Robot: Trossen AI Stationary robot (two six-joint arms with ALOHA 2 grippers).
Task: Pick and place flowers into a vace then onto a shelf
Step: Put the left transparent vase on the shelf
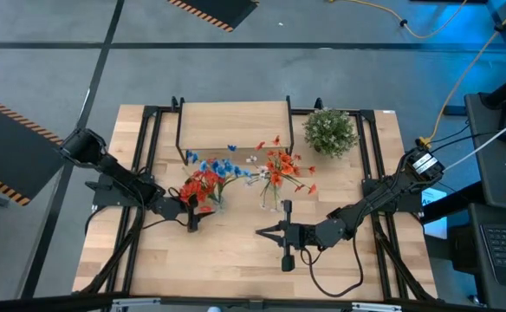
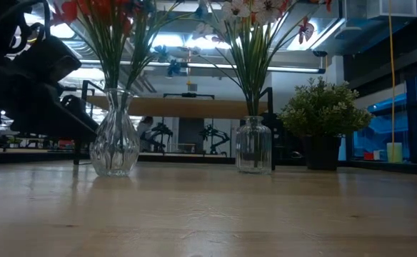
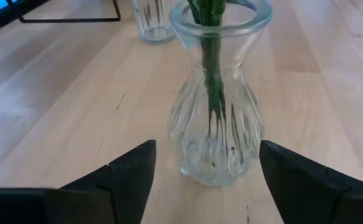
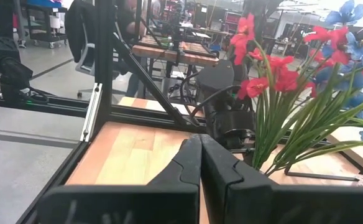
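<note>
The flowers (image 1: 205, 184) already stand in a fluted glass vase (image 3: 215, 124) on the surface, red and blue blooms over green stems. The left gripper (image 3: 206, 177) has its fingers released, spread either side of the vase base — next it likely must close, lift, and carry it to the shelf (image 1: 233, 121). The right gripper (image 4: 200, 165) waits nearby, fingers clenched on nothing.

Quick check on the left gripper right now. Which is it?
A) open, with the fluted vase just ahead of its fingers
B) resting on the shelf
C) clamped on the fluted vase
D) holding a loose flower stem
A: in the left wrist view the left gripper stands open, and the fluted vase sits on the table just ahead, untouched.
</note>
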